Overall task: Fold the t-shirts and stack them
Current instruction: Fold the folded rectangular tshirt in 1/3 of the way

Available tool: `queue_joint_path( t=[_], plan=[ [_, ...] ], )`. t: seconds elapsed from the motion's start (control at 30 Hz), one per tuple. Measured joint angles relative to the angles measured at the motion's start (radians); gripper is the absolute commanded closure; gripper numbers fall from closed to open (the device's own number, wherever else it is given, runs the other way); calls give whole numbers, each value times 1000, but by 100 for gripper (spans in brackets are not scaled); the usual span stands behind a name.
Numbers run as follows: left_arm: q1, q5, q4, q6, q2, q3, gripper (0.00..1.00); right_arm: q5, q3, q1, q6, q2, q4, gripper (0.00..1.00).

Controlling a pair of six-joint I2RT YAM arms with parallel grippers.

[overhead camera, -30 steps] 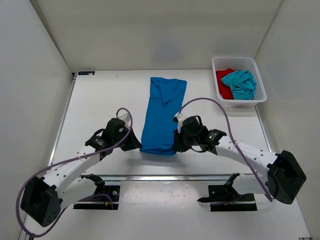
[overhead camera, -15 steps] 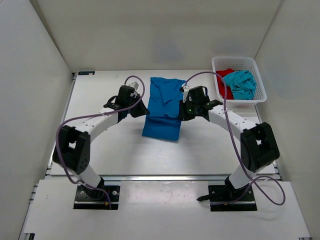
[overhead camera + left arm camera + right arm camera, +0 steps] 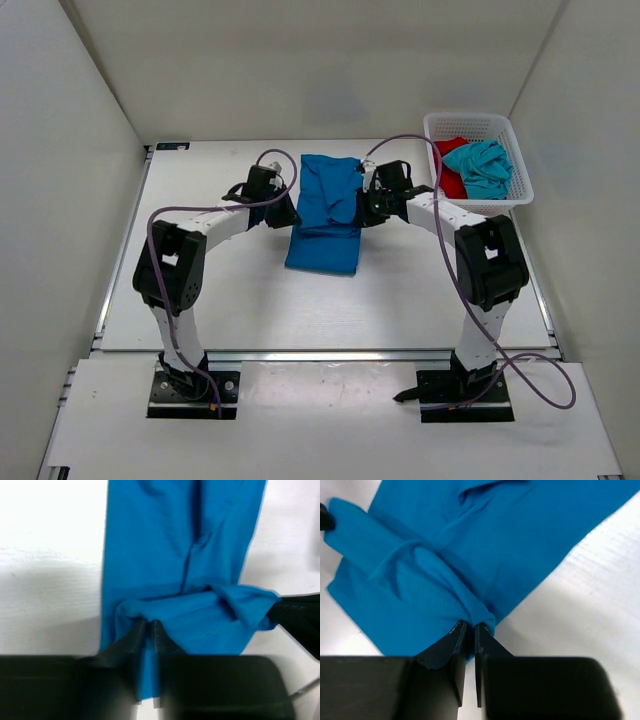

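The royal blue t-shirt [image 3: 325,245] lies as a long strip in the middle of the table, its near end doubled back over its middle. My left gripper [image 3: 286,213] is shut on the left corner of that lifted end [image 3: 148,622]. Opposite it, my right gripper [image 3: 363,212] is shut on the right corner [image 3: 469,625]. In both wrist views blue cloth is pinched between the jaws. The red t-shirt [image 3: 448,162] and the teal t-shirt [image 3: 484,166] lie crumpled in the basket.
The white mesh basket [image 3: 478,205] stands at the far right corner of the table [image 3: 210,290]. Both arms reach far out from their bases, with purple cables looping above them. White walls close in the left, right and back.
Both grippers have carried the shirt's near end away from the bases toward the far end, folding it over itself. The arms have stretched out.
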Motion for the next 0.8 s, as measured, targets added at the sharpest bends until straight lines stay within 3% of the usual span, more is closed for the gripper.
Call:
queue_joint_path(
  t=[0.03, 0.07, 0.13, 0.23, 0.4, 0.6, 0.8],
  plan=[
    [1, -1, 3, 3, 10, 1, 32, 2, 10, -2, -3, 15, 6, 71],
    [2, -3, 1, 3, 22, 8, 18, 6, 18, -3, 0, 29, 11, 50],
    [10, -8, -2, -5, 47, 29, 1, 18, 31, -10, -10, 51, 15, 33],
    [32, -14, -10, -8, 50, 48, 1, 40, 53, -23, -23, 60, 11, 27],
    [87, -16, -20, -3, -12, 27, 2, 72, 59, -27, -34, 16, 3, 26],
    [91, -24, -62, -1, -242, -180, 1, 140, -86, 81, -79, -159, -26, 23],
    [72, -36, -133, 3, -444, -370, 1, 50, -166, 165, -43, -188, 8, 23]
  ],
)
